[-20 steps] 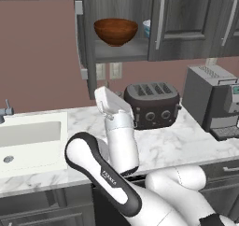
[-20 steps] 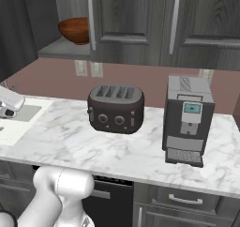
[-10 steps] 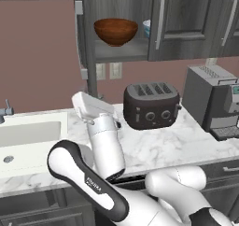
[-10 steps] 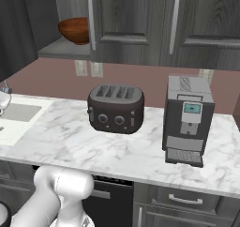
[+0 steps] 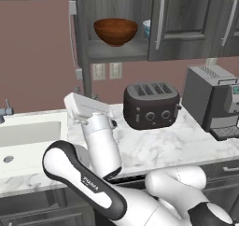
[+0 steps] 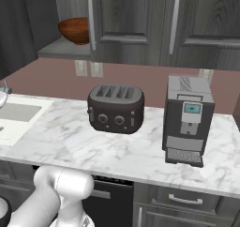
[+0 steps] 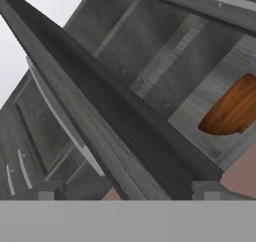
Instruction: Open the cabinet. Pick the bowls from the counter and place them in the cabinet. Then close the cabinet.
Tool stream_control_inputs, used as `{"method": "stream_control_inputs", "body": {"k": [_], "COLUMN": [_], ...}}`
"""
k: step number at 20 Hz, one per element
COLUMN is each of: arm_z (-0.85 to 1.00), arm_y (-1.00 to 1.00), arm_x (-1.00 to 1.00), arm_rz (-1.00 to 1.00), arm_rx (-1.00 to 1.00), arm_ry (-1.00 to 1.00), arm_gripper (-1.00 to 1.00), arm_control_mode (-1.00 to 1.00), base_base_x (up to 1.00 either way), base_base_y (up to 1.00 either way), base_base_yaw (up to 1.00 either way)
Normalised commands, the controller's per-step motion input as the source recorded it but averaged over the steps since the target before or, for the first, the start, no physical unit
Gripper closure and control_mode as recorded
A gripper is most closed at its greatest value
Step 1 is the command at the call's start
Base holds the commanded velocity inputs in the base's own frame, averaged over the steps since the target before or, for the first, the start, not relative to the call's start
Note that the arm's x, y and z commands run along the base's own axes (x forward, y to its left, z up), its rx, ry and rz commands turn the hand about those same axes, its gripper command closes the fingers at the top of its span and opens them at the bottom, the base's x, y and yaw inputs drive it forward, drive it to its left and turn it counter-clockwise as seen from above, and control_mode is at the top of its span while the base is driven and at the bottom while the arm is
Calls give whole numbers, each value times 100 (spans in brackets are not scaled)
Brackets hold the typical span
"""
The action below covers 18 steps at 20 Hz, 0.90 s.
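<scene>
1. Facing the edge of the open cabinet door point(image 7: 100, 131), the end effector point(image 7: 127, 191) has its tips spread wide and grips nothing; my guess is it's lining up to push the door shut.
2. Wooden bowl point(image 5: 115, 31) sits on the cabinet point(image 5: 186, 19) shelf, left side; a pale blue bowl point(image 5: 146, 28) is just beside it, half hidden by the closed door.
3. Surface point(image 6: 84, 146) carries a toaster point(image 6: 116, 108) and a coffee machine point(image 6: 189, 119), no bowls.
4. Wooden bowl: glossy reddish-brown, round, upright.
</scene>
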Motion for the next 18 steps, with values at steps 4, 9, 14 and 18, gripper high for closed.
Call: {"method": "stream_control_inputs", "body": {"k": [4,9,14,18], "arm_z": [0,0,0,0], "arm_y": [46,53,89,90], "arm_x": [-8,-11,0,1], "arm_rz": [-5,-5,-8,-10], "arm_rx": [4,1,0,0], "arm_ry": [0,0,0,1], "arm_gripper": [-100,-100,-100,-100], "arm_control_mode": [-100,-100,-100,-100], "base_base_x": [0,0,0,0], "base_base_y": [0,0,0,0], "base_base_yaw": [0,0,0,0]}}
